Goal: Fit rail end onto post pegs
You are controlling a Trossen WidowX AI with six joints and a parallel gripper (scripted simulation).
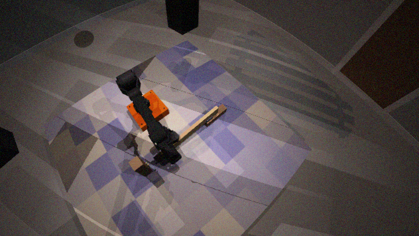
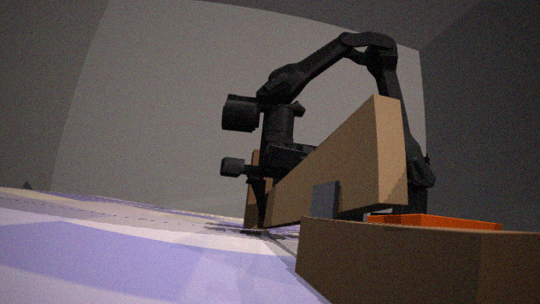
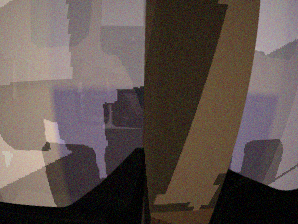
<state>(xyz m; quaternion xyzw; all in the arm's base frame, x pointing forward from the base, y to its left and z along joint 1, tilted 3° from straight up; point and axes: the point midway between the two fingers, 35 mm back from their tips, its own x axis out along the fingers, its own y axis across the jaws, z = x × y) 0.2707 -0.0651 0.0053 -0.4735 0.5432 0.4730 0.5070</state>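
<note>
Patchwork bench (image 1: 232, 156); pincer (image 1: 167, 150) clenched on rail (image 1: 199, 123) near low end, post (image 1: 137, 164) just beyond, along rail axis.

The rail (image 1: 198, 124) lies slantwise near the middle of the worktop (image 1: 252, 159), its far end on the footboard block (image 1: 221, 110) toward the right edge and its near end down on the worktop. The post (image 1: 139, 164) stands just beyond that near end, toward the front left corner. The fingers flank the rail near its low end. The arm's base plate (image 1: 156, 107) sits behind the rail.
</note>
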